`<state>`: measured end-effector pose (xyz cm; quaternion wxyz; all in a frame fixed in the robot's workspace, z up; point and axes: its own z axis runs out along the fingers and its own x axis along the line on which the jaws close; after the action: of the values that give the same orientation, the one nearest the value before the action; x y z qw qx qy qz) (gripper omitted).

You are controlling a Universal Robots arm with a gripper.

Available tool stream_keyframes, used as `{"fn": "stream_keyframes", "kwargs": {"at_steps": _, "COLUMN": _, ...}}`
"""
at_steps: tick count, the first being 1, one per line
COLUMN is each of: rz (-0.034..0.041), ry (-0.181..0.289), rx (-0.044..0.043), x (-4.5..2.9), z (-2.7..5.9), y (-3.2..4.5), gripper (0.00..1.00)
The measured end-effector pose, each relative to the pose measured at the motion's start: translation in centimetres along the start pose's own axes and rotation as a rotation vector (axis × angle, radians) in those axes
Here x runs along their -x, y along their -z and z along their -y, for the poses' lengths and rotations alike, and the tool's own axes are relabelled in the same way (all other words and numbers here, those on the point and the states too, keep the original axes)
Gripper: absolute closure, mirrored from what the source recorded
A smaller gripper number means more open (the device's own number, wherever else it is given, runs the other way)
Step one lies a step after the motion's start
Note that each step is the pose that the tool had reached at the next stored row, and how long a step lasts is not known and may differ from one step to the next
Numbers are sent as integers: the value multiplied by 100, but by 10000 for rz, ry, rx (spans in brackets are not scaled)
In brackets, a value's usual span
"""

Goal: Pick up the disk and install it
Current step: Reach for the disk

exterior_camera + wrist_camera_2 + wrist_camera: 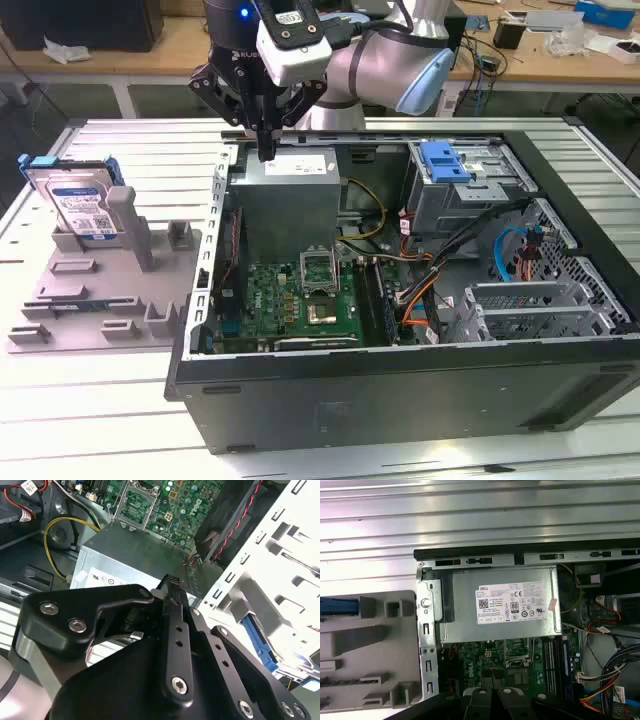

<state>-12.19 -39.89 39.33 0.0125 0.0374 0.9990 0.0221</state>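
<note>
Tabletop [120, 150] is ribbed bare aluminium with a soft sheen. The disk [85, 205] looks like smooth silver metal with a paper label on its face, and its bracket [40, 163] is blue plastic. The holder [100, 290] is matt grey plastic. The computer case [400, 390] is matt black outside and pale bare sheet metal inside. The power supply [290, 195] is dull grey metal with a white sticker. The motherboard [300, 300] is green and a bit glossy. The gripper [265, 150] is matt black with shiny screw heads. The arm [400, 75] is smooth silver with pale blue caps.
</note>
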Motion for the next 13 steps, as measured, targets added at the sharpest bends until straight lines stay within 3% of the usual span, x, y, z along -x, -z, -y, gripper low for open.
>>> {"fn": "stream_keyframes", "kwargs": {"at_steps": 13, "rz": -1, "ry": 0, "rx": 0, "x": 0, "z": 0, "y": 0, "gripper": 89}}
